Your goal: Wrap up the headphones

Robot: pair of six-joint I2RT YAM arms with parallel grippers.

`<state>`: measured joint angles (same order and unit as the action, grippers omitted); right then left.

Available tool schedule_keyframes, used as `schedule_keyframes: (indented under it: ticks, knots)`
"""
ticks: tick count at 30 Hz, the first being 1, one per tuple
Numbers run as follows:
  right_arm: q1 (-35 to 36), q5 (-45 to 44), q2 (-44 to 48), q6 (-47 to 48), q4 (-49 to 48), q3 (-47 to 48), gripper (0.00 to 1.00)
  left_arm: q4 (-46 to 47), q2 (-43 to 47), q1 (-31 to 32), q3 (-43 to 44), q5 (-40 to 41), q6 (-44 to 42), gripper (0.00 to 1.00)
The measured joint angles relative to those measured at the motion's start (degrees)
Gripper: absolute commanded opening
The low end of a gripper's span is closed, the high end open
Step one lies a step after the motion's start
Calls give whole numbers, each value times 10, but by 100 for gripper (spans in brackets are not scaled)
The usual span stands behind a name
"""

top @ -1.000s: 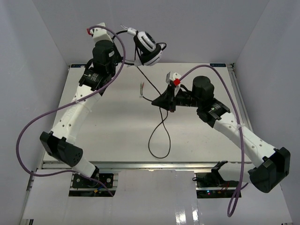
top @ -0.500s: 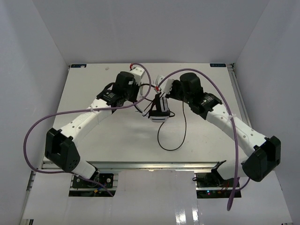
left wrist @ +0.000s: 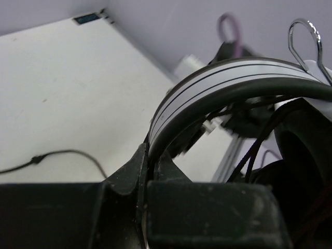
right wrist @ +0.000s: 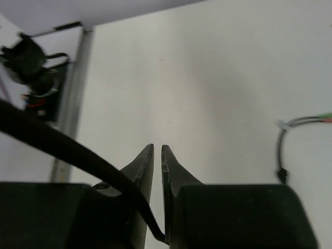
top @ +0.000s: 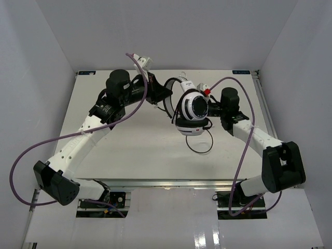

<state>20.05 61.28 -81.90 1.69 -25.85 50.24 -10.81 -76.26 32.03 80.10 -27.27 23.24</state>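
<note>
One more turn looks on: headphones (top: 194, 109) now lifted over the bench (top: 124, 150), left pincer (left wrist: 149, 162) clamped on the headband (left wrist: 218, 78), right pincer (right wrist: 157, 155) a slit apart around the cord (right wrist: 62, 148), grip unclear, short loop still dangling.

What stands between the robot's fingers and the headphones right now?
Nothing visible does. The left fingers already clamp the headband of the headphones, and the thin black cord runs into the narrow slit between the right fingers.
</note>
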Motion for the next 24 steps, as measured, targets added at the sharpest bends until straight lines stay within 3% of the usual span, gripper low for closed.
schedule_keyframes:
  ticks: [4,7,10,14,18,21,24]
  knots:
    - [15,71,-29,-212,-210,-11,26,62,-53,0,78,-58,80,0]
    - [16,92,-45,-389,-356,-12,23,94,-66,0,108,-52,126,0]
    - [21,93,-81,-562,-431,-13,21,102,-61,2,121,30,141,0]
    - [32,92,-95,-666,-450,-41,19,75,-50,1,131,195,141,0]
    - [56,100,-32,-645,-452,-83,12,-29,-84,-30,204,384,104,0]
    - [72,87,60,-479,-316,-71,8,-75,-110,-85,218,453,79,0]
    - [111,-25,123,-203,-36,44,8,-133,-150,-126,214,512,17,0]
